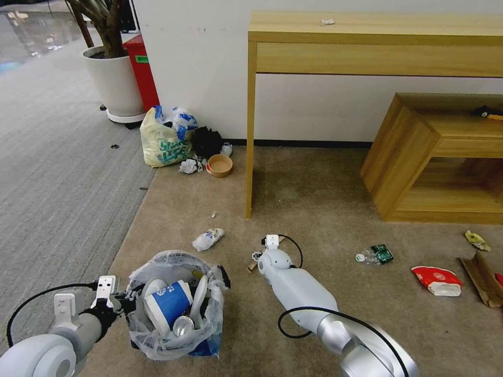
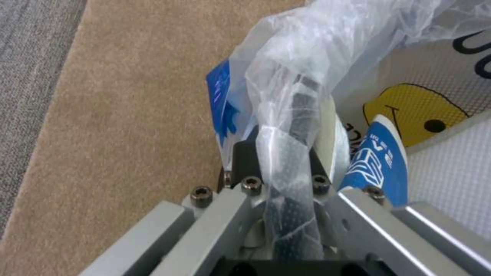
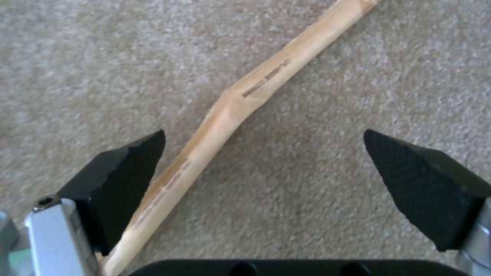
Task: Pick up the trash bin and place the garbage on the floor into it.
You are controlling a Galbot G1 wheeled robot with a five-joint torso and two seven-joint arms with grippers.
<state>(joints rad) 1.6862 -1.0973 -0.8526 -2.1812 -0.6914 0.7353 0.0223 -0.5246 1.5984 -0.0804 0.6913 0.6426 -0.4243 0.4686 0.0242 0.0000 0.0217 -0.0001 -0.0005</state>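
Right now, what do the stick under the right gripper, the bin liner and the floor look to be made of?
Stick: creased tan paper, matte, printed lettering, kinked mid-length; likely a folded chopstick wrapper. It lies between the open right gripper fingers. Bin liner: thin translucent plastic film, crinkled and glossy, blue print; the left gripper is shut on the trash bin rim. Floor: beige short-pile carpet, fuzzy and matte.

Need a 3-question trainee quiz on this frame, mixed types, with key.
1. True or false: the right pincer is shut on the stick.
2. What does the left pincer grip? A) the bin rim with its bag B) the bottle C) the red bowl
3. Fill in: the stick lies on the ____, nearer one finger.

Key:
1. False: its jaws are open, one on each side of the stick.
2. A.
3. Carpet.
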